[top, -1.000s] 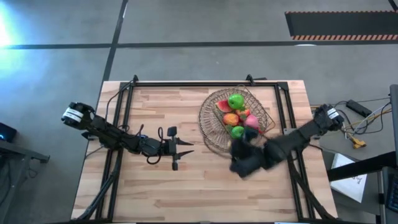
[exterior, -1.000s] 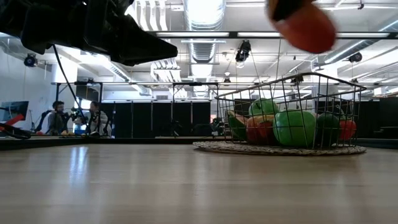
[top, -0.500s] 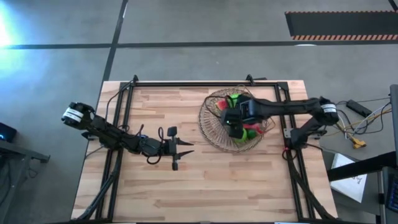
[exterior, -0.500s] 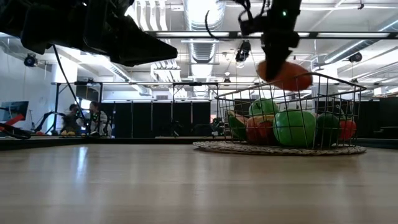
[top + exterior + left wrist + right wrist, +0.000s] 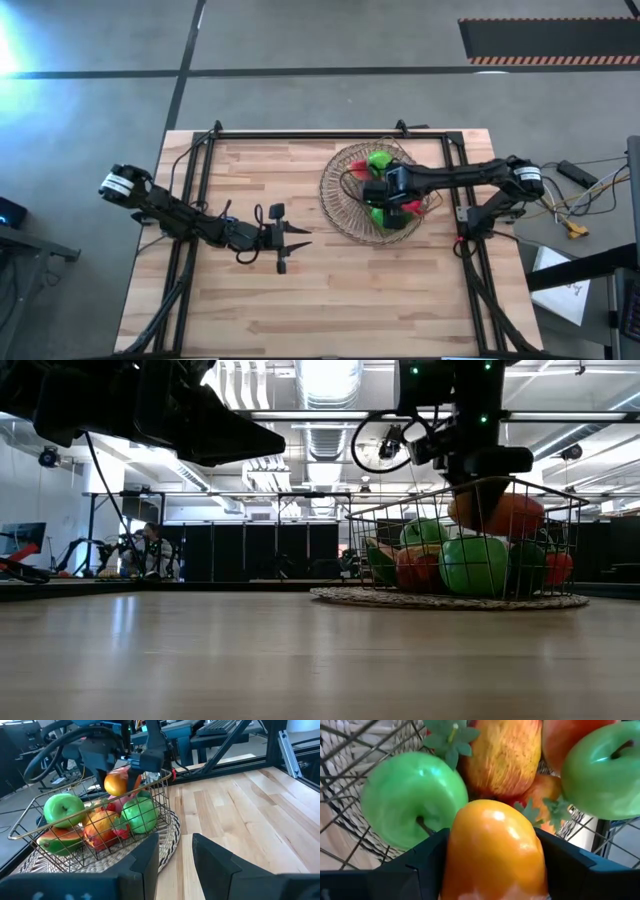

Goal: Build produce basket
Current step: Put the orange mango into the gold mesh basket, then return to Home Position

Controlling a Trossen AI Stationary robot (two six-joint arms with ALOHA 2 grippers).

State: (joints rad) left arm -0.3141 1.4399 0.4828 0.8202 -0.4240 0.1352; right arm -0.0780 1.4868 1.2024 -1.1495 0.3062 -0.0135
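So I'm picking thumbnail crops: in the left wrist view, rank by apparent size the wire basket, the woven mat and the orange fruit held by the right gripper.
1. wire basket and woven mat: too close to rank.
2. orange fruit, clearly smallest, held in the right gripper.

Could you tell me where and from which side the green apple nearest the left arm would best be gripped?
Probably from straight above, across its round sides: the green apple sits inside the wire basket, whose walls block side approaches. Its top is exposed. The right pincer holds an orange fruit nearby.
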